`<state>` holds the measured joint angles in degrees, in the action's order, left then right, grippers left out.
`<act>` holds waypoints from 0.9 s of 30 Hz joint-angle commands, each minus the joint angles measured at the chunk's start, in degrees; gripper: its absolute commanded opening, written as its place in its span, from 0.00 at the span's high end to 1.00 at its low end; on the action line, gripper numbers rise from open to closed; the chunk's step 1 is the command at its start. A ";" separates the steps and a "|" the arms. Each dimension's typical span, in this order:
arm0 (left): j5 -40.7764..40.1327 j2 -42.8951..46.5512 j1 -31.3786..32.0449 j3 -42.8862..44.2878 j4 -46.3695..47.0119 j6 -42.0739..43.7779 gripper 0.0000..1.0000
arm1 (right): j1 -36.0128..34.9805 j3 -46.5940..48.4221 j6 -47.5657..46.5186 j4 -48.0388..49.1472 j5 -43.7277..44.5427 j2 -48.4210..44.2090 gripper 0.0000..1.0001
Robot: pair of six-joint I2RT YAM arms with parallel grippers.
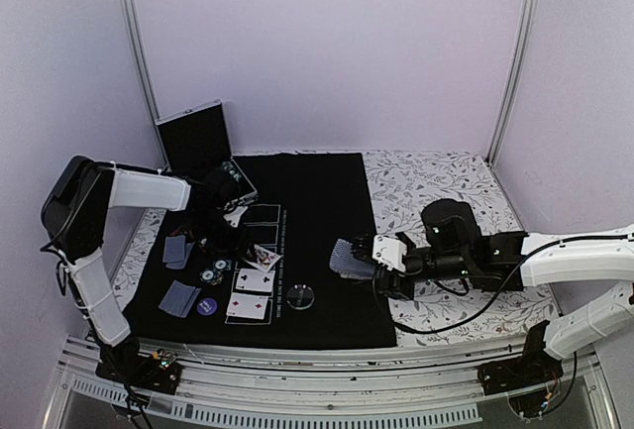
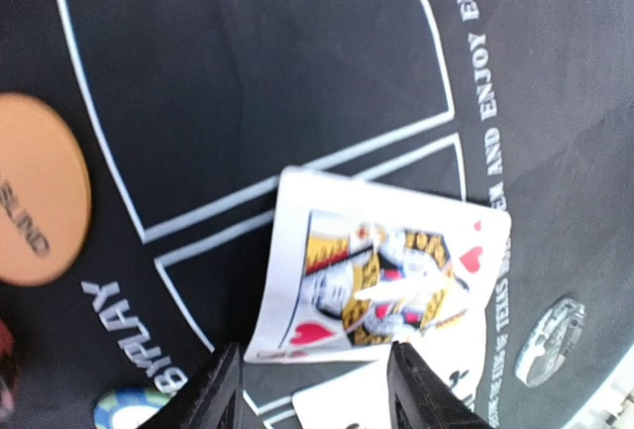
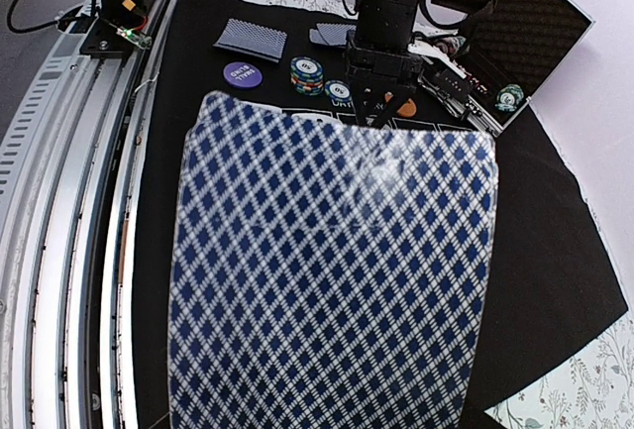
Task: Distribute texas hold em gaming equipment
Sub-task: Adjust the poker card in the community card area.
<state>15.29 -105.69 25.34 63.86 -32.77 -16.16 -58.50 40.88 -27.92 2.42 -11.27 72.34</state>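
Note:
My left gripper (image 1: 248,242) hangs open low over the black mat (image 1: 327,201). In the left wrist view (image 2: 315,352) its jaws stand apart just behind a face-up queen of hearts (image 2: 381,272), not touching it. Another white card (image 2: 367,399) lies under it. An orange disc (image 2: 35,191), a striped chip (image 2: 129,409) and a clear disc (image 2: 550,328) lie around. My right gripper (image 1: 369,263) holds lattice-backed cards (image 1: 347,259) above the mat's right part. They fill the right wrist view (image 3: 332,270) and hide its fingers.
Two face-up cards (image 1: 253,293), face-down cards (image 1: 179,250) (image 1: 180,298), striped chips (image 1: 216,272) and a purple disc (image 1: 206,305) lie on the mat's left part. An open black case (image 1: 198,142) stands at the back left. A flowered cloth (image 1: 446,186) covers the table on the right.

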 commanded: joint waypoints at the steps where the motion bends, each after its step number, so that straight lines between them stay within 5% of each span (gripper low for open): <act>1: 1.50 2.99 0.05 -1.97 0.63 -1.88 0.49 | -0.41 1.19 0.15 0.20 0.31 -1.73 0.49; 6: 2.24 5.88 0.26 -3.10 0.13 -2.54 0.50 | -0.46 0.52 0.32 0.59 0.48 -2.51 0.49; 12: -1.12 8.49 4.36 0.82 -4.60 -1.34 0.62 | -0.47 -0.65 0.41 0.93 0.88 -3.98 0.49; 17: -3.57 4.83 9.47 5.23 -9.81 0.19 0.71 | -0.45 -1.83 0.80 1.64 1.15 -4.30 0.49; 27: -4.12 -6.32 10.93 13.49 -8.93 1.43 0.75 | -0.47 -2.14 1.54 1.97 1.05 -4.57 0.49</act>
<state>10.50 -108.53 36.27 74.56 -41.17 -16.16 -58.61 39.00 -27.57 3.01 -10.81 69.36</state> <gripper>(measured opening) 0.259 0.515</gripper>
